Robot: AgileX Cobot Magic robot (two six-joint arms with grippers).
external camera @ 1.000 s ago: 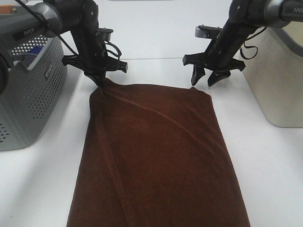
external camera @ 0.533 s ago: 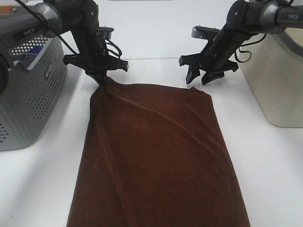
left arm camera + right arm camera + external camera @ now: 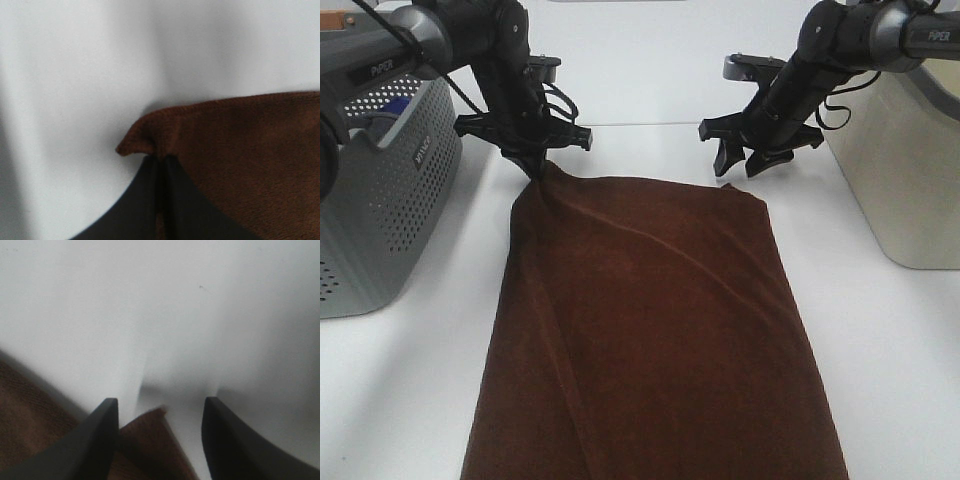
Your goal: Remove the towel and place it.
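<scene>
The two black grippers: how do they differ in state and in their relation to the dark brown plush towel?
The left gripper is shut on one far corner of the dark brown plush towel, bunching it; the right gripper is open and holds nothing. The left gripper touches the cloth; the right gripper hangs above the other far corner. Both point down at the towel's far edge.

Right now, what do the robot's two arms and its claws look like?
The left arm and right arm are round tubes, glossy black with silver-grey sections, each marked PiPER in white letters. Thin black cables loop beside the wrists. The left gripper and right gripper are matte black, each with two flat fingers tapering to points.
</scene>
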